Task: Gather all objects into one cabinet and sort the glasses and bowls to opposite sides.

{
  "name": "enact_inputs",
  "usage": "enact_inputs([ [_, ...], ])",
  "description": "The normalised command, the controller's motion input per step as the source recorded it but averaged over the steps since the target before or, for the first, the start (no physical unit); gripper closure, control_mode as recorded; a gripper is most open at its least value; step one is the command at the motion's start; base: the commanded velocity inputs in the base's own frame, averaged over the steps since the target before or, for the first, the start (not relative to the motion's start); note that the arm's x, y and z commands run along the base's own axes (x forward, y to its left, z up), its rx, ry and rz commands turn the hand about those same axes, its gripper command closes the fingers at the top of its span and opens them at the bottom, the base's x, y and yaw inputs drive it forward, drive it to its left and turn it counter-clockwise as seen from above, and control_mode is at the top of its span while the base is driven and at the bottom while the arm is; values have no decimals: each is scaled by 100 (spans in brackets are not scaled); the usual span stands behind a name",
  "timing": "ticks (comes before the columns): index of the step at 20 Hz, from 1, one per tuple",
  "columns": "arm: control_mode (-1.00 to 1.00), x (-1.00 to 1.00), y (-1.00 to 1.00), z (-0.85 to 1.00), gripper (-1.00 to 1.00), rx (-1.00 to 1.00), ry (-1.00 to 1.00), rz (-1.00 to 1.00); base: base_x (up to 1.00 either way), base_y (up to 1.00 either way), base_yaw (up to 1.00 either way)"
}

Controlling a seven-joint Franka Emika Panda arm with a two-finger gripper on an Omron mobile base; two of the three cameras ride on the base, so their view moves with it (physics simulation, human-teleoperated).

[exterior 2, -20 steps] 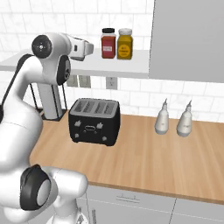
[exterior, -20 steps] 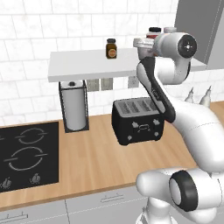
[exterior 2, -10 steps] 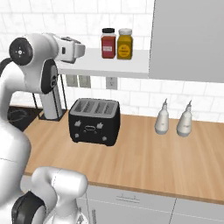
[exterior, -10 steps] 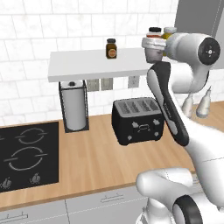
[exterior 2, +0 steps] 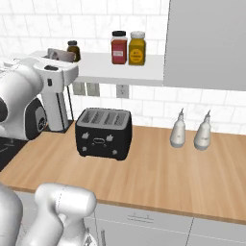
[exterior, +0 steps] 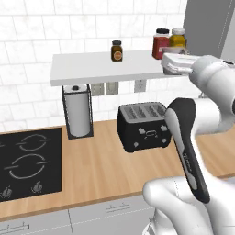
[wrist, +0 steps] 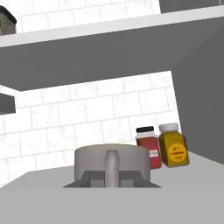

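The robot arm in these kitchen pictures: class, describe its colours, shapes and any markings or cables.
The arm has smooth, rounded, glossy white shells, with dark grey to black sections at the joints and round dark caps. Its hand is a boxy white block. No cables are visible, only faint lettering on a dark panel.

The arm point(exterior: 197, 137) is glossy white with rounded, bulbous segments, a long dark grey panel down one link, and dark circular joint caps; its boxy wrist is white.
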Motion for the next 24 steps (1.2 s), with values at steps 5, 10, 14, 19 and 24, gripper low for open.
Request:
enact_inputs([
  [5,-100,-86,0,22,100,0,0,0,0,0,0],
  [10,-100,-50,21,2,100,-2,6,1,0,0,0],
  [14,-100,-3,42,-6,100,-8,8,0,0,0,0],
  [19,-100,-12,47,-35,100,-6,-7,0,0,0,0],
  [24,-100,-62,26,-6,100,0,-15,0,0,0,0],
])
